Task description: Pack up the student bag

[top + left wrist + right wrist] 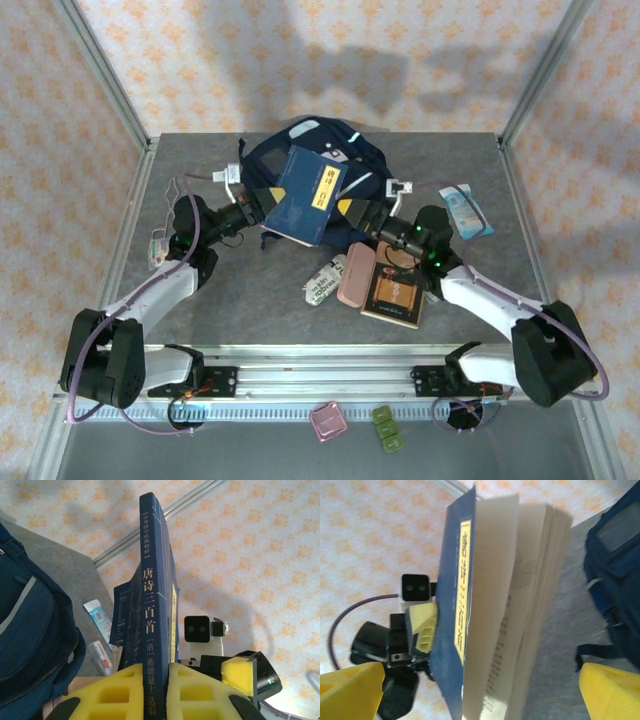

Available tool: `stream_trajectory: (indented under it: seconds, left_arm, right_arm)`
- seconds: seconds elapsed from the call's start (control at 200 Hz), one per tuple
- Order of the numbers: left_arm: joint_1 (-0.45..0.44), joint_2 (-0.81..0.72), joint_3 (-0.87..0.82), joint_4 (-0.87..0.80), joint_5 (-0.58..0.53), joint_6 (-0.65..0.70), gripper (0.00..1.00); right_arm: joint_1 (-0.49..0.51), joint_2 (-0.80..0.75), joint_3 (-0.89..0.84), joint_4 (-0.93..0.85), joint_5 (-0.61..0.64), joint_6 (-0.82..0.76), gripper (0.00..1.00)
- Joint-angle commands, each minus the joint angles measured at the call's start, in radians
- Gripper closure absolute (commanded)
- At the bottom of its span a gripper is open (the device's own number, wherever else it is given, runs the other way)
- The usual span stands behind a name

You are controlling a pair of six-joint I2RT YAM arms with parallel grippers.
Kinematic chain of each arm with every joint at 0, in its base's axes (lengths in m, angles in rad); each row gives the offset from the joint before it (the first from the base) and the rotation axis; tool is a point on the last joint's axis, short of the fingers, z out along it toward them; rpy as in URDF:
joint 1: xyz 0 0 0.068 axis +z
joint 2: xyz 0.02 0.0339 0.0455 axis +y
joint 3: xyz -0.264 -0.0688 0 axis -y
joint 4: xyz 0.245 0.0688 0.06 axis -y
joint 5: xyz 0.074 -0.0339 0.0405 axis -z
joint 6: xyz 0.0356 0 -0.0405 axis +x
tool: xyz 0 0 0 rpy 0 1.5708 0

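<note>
The student bag (266, 158) is navy with grey stripes; the book (303, 198), navy with yellow label.

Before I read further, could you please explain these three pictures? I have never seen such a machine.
It is a robot: two arms fixed at the near edge of a grey table. One picture looks down from above. The other two come from a camera on each wrist. The left gripper is shut on the spine of a blue book, holding it up near the navy bag. The right gripper is open, with one finger on either side of the book. On the table lie a brown book, a pink case and a blue packet.
</note>
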Motion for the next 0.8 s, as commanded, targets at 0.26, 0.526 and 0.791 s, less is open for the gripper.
stream_trajectory:
  seconds: [0.26, 0.526, 0.791]
  left_arm:
    - [-0.072, 0.050, -0.050, 0.578, 0.076, -0.352, 1.00]
    - [-0.077, 0.112, -0.055, 0.467, 0.089, -0.300, 1.00]
    - [-0.132, 0.066, 0.126, -0.326, -0.112, 0.285, 0.47]
  right_arm:
    - [0.046, 0.143, 0.030, 0.303, -0.085, 0.152, 0.01]
    - [0.049, 0.087, 0.096, 0.345, -0.190, 0.172, 0.72]
    - [-0.073, -0.066, 0.045, 0.055, -0.077, 0.105, 1.00]
